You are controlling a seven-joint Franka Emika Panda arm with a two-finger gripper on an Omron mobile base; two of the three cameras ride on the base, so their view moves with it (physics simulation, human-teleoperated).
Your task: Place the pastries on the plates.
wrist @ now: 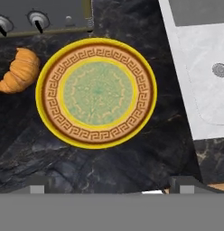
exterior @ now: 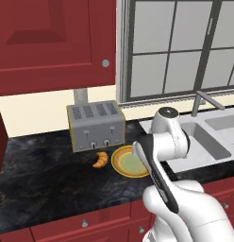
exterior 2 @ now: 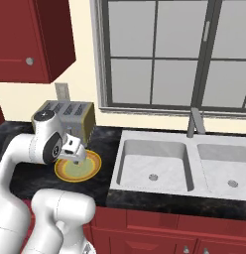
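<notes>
The golden-brown croissant (exterior: pixel 101 159) (wrist: pixel 19 70) lies on the dark counter, just left of the yellow-orange rimmed plate (exterior: pixel 118 160) (exterior 2: pixel 91 167) (wrist: pixel 96 92), close to its rim but apart from it. The plate's pale green centre is bare. My gripper (exterior 2: pixel 75 158) (wrist: pixel 111 186) hovers above the plate's near edge, open, its fingertips wide apart with nothing between them. The pink-frosted pastry and the greyish-white plate are out of view.
A silver toaster (exterior: pixel 96 125) (exterior 2: pixel 70 116) (wrist: pixel 41 16) stands right behind the croissant and plate. A double white sink (exterior: pixel 208 137) (exterior 2: pixel 154 166) (wrist: pixel 199 67) with a faucet (exterior 2: pixel 194 121) lies to the right. Red cabinets hang above on the left.
</notes>
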